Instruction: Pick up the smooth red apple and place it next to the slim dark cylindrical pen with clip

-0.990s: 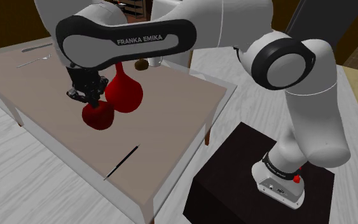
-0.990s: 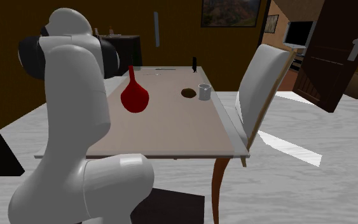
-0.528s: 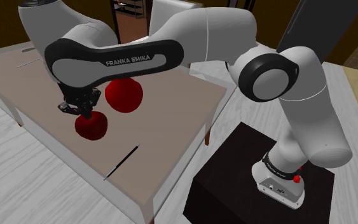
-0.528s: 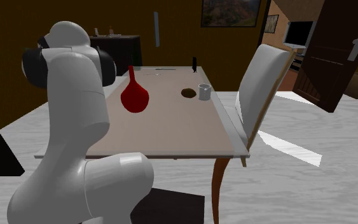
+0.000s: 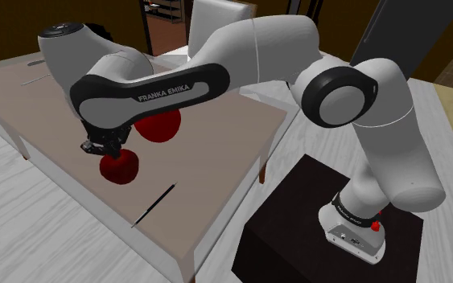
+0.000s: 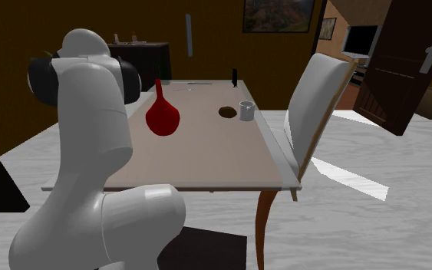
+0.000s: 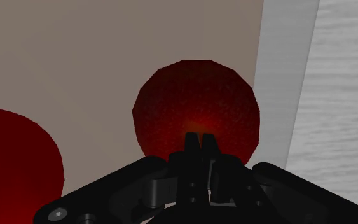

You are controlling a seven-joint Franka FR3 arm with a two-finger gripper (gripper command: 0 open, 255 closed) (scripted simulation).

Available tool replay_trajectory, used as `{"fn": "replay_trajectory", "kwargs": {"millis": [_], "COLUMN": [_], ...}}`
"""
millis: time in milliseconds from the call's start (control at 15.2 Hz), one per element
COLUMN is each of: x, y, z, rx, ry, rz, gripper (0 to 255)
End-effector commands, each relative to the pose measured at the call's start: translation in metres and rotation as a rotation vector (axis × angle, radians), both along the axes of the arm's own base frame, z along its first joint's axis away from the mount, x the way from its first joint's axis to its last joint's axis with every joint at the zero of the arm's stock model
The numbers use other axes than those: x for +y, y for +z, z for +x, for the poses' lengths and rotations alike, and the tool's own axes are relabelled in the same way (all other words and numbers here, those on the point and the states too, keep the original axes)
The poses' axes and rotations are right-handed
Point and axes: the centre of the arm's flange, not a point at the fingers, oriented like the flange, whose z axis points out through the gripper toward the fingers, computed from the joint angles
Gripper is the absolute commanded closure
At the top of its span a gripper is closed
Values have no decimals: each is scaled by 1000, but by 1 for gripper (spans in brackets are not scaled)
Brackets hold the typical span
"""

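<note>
The dark red apple (image 5: 121, 167) is low over the tan table (image 5: 216, 153), near the edge on the shoulder view's left. My black gripper (image 5: 109, 149) comes down on the apple's top. In the wrist view the fingertips (image 7: 198, 141) almost meet, pinched on the top of the apple (image 7: 196, 105). The slim dark pen (image 5: 154, 205) lies on the table a short way toward the stand from the apple. I cannot tell whether the apple touches the tabletop.
A red round-bellied vase (image 5: 158, 125) stands just behind the apple, close to the forearm, and shows as the vase (image 6: 162, 115) in the second exterior view. A small mug (image 6: 246, 110) and a brown object (image 6: 227, 112) sit farther back. A white chair (image 6: 318, 100) stands beside the table.
The gripper has carried the apple lower and toward the table's near edge, away from the vase. The forearm now hides the vase's neck in the shoulder view.
</note>
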Motion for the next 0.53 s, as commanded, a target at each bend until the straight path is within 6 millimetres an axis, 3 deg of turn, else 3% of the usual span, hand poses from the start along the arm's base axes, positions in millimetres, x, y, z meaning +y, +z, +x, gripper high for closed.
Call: {"fn": "replay_trajectory", "kwargs": {"millis": [0, 396, 462], "x": [1, 1, 1], "y": [-3, -3, -3], "z": [0, 0, 0], "rx": [-1, -1, -1], "ry": [0, 0, 0], "rz": [1, 1, 1], "gripper": [255, 255, 0]}}
